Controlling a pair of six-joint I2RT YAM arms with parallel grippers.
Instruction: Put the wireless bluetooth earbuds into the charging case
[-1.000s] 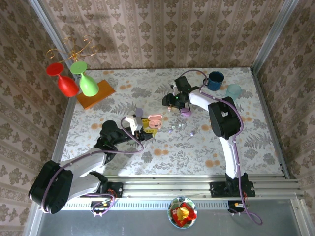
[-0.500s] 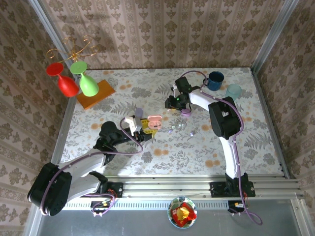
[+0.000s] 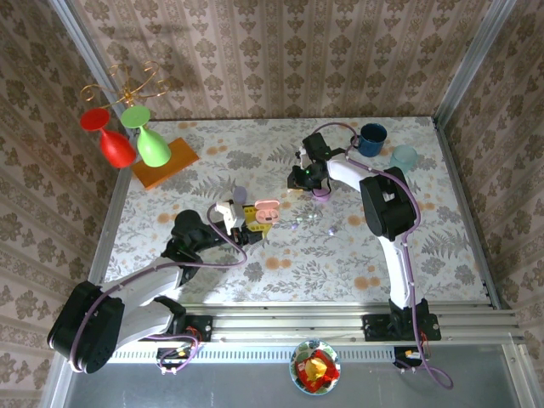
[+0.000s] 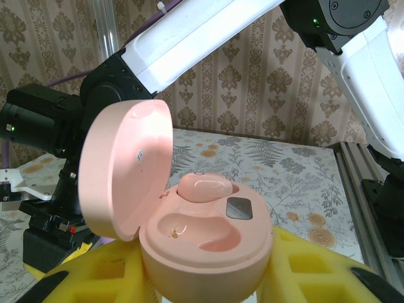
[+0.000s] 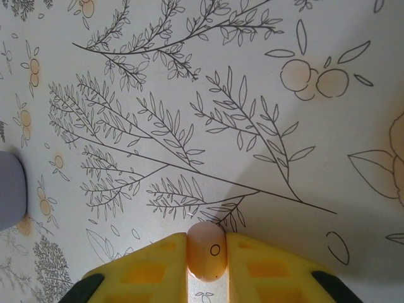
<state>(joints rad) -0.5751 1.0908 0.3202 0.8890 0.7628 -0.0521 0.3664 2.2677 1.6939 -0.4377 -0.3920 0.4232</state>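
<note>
Top view:
- Left gripper (image 3: 253, 218) sits mid-table, its yellow fingers closed on the sides of a pink case (image 3: 268, 209).
- The case lid is up. Its contents are too small to make out from here.
- Right gripper (image 3: 296, 178) is low over the tablecloth (image 3: 425, 246), farther back and right of the pink case, apart from it.
- A lilac case (image 3: 321, 194) lies just beside the right gripper.
- Whatever the right gripper holds is hidden under the wrist.

Left wrist view:
- The pink case (image 4: 202, 252) sits between the yellow fingers (image 4: 315, 268) of the left gripper (image 4: 202, 281), pinched at both sides.
- The lid (image 4: 123, 167) stands open, tilted left.
- The seated bud (image 4: 203, 188) lies in the rear socket. It is glossy pale pink, rounded, and sits flush.
- The front socket (image 4: 196, 230) is bare.

Right wrist view:
- Right gripper (image 5: 206, 259) has its yellow pads (image 5: 151, 268) pressed in on the pinched bud (image 5: 206, 249), one pad against each flank.
- This bud is a small whitish-pink oval, glossy, with a tiny ring mark on its face.
- Its top pokes out just past the pad tips.
- It hangs over leaf-printed cloth. Whether it touches the cloth cannot be told.
- A grey-lilac rounded edge (image 5: 9, 189) shows at the left border.
</note>
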